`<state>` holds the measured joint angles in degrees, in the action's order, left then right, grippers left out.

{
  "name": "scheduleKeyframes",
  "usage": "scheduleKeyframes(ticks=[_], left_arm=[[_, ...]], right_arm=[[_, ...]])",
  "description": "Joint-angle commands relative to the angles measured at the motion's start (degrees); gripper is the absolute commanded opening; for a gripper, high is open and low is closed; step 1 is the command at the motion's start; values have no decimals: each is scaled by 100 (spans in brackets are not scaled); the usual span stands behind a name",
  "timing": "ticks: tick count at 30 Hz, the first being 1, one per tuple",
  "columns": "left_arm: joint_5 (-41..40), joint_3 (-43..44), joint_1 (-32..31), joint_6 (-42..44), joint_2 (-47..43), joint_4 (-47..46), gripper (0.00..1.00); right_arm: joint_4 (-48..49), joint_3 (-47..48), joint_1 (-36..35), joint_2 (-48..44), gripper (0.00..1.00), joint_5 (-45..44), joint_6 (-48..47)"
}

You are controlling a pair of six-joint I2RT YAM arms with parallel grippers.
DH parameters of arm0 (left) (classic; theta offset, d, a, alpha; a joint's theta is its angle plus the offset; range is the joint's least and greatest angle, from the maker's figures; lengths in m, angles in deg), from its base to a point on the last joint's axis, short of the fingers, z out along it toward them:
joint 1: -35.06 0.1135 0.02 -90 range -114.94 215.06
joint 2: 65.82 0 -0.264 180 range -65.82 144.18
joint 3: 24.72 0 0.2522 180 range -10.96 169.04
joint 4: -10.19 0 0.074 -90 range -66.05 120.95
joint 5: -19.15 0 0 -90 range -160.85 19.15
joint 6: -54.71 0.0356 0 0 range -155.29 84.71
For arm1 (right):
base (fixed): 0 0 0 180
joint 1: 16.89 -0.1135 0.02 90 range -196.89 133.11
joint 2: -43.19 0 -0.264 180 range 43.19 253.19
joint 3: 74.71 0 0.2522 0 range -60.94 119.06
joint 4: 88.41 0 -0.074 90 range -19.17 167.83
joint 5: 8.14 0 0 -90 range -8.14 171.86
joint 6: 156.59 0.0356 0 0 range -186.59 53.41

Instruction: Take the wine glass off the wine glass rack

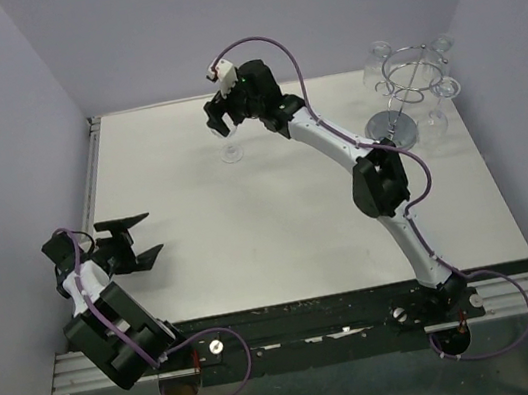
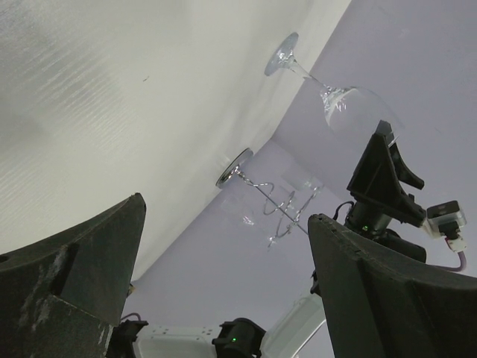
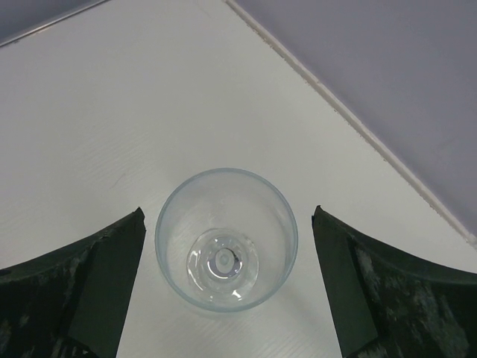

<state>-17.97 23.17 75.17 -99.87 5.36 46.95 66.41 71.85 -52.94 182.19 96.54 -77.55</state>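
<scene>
A clear wine glass [image 1: 232, 150] stands upright on the white table at the far middle. In the right wrist view I look straight down into the wine glass's bowl [image 3: 226, 239]. My right gripper [image 1: 221, 118] hovers above it, open, with a finger on each side of the rim and not touching it [image 3: 227, 216]. The chrome wine glass rack [image 1: 407, 82] stands at the far right on its disc base, apart from this glass. My left gripper [image 1: 135, 241] is open and empty at the near left. The left wrist view shows the left gripper [image 2: 226, 209], the glass [image 2: 320, 86] and the rack [image 2: 276, 201].
Other clear glasses [image 1: 434, 123] hang upside down from the rack's wire rings. Lilac walls close the table at the back and both sides. The right arm [image 1: 383, 183] stretches diagonally across the right half of the table.
</scene>
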Motion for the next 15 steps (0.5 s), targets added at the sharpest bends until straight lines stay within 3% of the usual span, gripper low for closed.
scheduleKeyframes(ticks=[1, 8, 15], left_arm=[[-85, -56, 49, -64, -165, -6, 99], [-138, 278, -162, -29, -43, -147, 99], [-550, 1129, -1075, 778, 264, -165, 99]], right_arm=[[105, 63, -33, -241, 100, -123, 77], [166, -288, -33, -1356, 100, 88, 41], [-325, -980, 37, -2674, 100, -368, -187]])
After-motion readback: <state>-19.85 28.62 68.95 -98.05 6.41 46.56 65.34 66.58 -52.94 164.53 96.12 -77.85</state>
